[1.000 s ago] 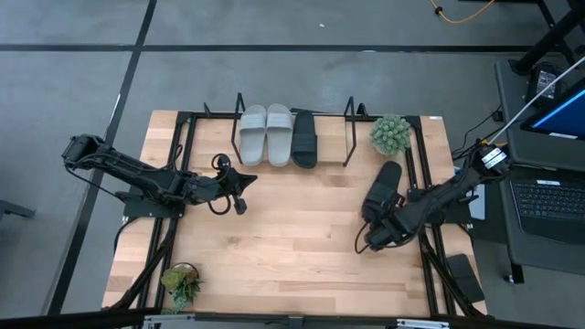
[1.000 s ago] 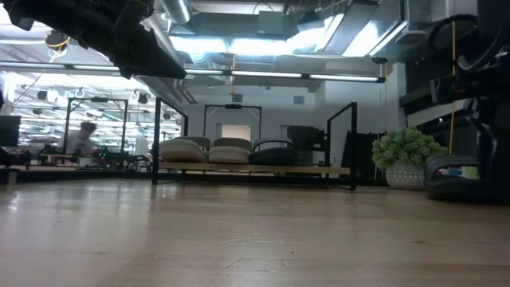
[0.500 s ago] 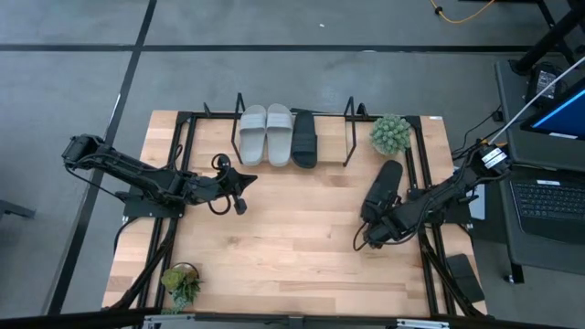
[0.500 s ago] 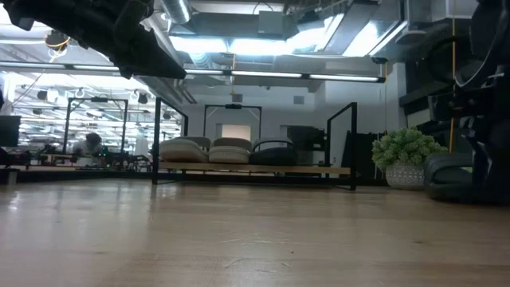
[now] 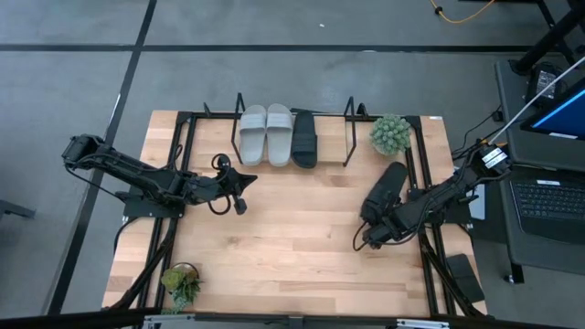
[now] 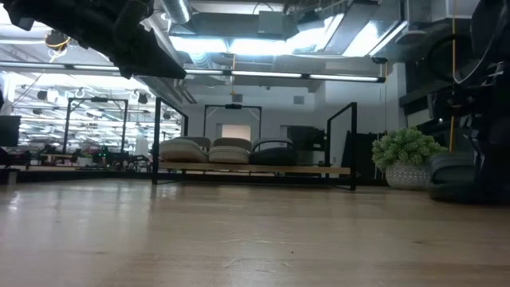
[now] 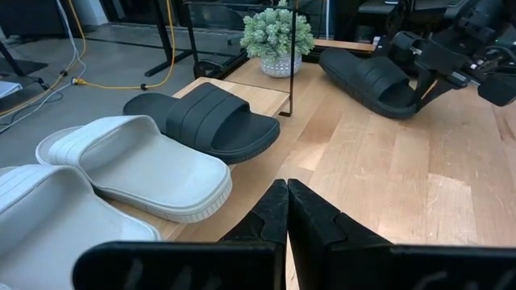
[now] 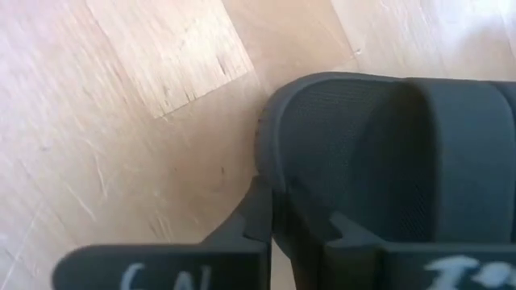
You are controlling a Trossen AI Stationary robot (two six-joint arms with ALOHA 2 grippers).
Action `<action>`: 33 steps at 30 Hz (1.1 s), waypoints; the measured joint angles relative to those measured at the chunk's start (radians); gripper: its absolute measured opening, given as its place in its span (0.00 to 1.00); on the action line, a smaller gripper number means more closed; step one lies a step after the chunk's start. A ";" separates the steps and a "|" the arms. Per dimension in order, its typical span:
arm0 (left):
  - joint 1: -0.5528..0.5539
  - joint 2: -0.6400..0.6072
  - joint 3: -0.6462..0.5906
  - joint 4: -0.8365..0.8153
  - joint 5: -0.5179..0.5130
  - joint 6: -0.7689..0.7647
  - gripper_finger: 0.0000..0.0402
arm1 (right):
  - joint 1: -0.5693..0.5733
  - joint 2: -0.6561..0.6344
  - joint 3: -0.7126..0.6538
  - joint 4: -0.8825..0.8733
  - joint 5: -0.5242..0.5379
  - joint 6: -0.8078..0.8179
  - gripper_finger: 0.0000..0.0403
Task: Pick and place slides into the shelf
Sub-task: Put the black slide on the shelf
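Observation:
The shelf point(image 5: 351, 130) stands at the table's far edge. It holds two light grey slides point(image 5: 265, 133) and one black slide point(image 5: 304, 142), all lying flat on its wooden base. A second black slide point(image 5: 385, 186) lies toward the table's right side. My right gripper point(image 5: 369, 230) is shut on its near end. My left gripper point(image 5: 243, 186) is shut and empty. It hovers left of centre, just in front of the grey slides, which also show in the left wrist view point(image 7: 137, 165). My right gripper pinches the rim of the black slide's rounded near end point(image 8: 270, 173). One finger point(image 8: 256, 211) is outside the rim and the other point(image 8: 326, 232) is on the footbed. The fingers come from above, across the slide's end. The slide still lies flat.
A potted plant point(image 5: 391, 134) stands at the far right corner beside the shelf, close to the held slide's far end. A smaller plant point(image 5: 180, 281) stands at the near left. A black frame point(image 5: 416, 155) runs round the table. Bare wood lies in the middle.
My right gripper has moved down a little and closed on the black slide. The slide's far end has swung slightly to the right.

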 joint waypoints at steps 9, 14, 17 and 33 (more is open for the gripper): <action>0.000 0.000 0.000 0.000 0.000 0.000 0.01 | 0.000 0.002 0.090 -0.009 -0.017 -0.033 0.05; 0.000 0.000 0.000 0.000 0.000 0.000 0.01 | -0.001 0.002 0.187 -0.023 -0.014 -0.093 0.04; 0.000 0.000 0.000 0.000 0.000 0.000 0.01 | 0.000 0.002 0.256 -0.045 -0.014 -0.154 0.04; 0.000 0.000 0.000 0.000 0.000 0.007 0.01 | 0.000 0.002 0.592 -0.045 0.056 -0.681 0.04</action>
